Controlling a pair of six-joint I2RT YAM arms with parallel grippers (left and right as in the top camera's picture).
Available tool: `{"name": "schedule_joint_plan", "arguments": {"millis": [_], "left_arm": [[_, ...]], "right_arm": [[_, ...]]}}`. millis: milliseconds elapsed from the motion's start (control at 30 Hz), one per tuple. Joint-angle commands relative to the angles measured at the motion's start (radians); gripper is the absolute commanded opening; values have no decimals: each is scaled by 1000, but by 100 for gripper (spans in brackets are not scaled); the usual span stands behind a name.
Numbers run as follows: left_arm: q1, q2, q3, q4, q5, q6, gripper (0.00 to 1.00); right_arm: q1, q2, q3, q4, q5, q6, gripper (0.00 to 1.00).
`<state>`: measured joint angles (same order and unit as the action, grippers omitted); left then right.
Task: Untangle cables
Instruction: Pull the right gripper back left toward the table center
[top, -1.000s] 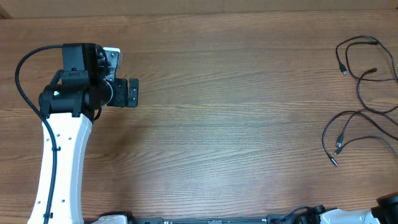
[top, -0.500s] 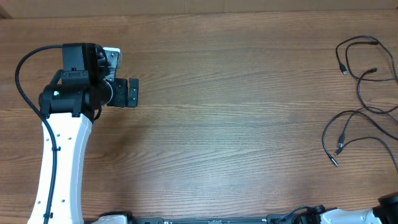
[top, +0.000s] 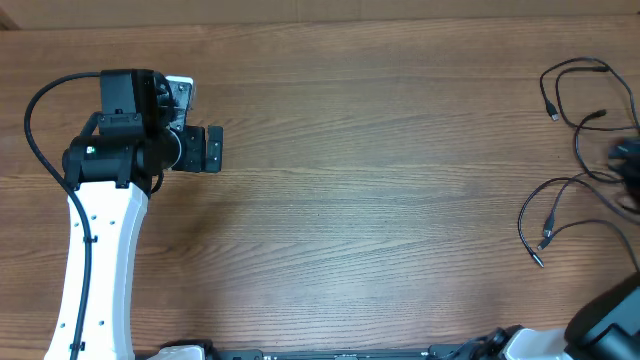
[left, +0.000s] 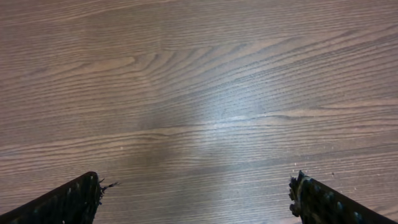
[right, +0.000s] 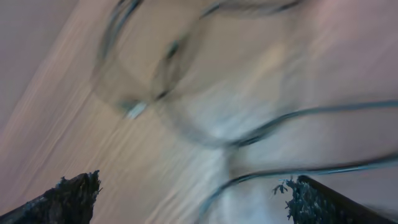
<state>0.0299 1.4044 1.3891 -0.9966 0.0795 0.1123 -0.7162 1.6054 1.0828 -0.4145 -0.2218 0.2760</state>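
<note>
Ok so, the wooden table (top: 380, 200) fills pretty much the whole overhead view. Biggest thing on it is the left arm (top: 95, 250), white, coming up from the near edge along the left side, with its black wrist end sitting not far from the far left corner.

The right arm (top: 605, 320) only pokes in at the near right corner. There's also a dark smear at the right edge, right by the cords, too blurred to say for sure what part it is.

The left gripper (left: 199, 205) is spread wide. In its own wrist view you just see the two black fingertips (left: 68, 202) in the bottom corners of the shot, with bare wood grain between them. It's got hold of nothing.

The right gripper (right: 196, 202) looks the same: tips way apart in the bottom corners and nothing clamped between them. That view is super smeary, but you can make out blurred dark cords running across the wood in front of it.

The cables (top: 579, 148) are all bunched along the right edge of the table, well apart from the left arm. They're thin black loops, one batch toward the far right corner and another about halfway down that edge, crossing each other in spots. A few little plug ends (top: 545, 238) stick out toward the middle of the table.
</note>
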Motion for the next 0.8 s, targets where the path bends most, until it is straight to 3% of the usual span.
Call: {"name": "schedule_joint_plan", "arguments": {"millis": [0, 233, 333, 567, 667, 767], "left_arm": [[2, -4, 18, 2, 15, 19, 100], [2, -4, 18, 2, 15, 19, 100], [2, -4, 18, 2, 14, 19, 100], [2, -4, 18, 2, 15, 19, 100], [2, -4, 18, 2, 15, 19, 100], [2, -4, 18, 2, 15, 19, 99]], "right_arm": [[204, -22, 23, -49, 0, -16, 100], [674, -22, 23, -105, 16, -15, 100], [880, -22, 23, -167, 174, -3, 100], [1068, -22, 24, -230, 291, 59, 100], [1108, -22, 24, -281, 454, 73, 100], [1117, -26, 27, -301, 492, 72, 100]]}}
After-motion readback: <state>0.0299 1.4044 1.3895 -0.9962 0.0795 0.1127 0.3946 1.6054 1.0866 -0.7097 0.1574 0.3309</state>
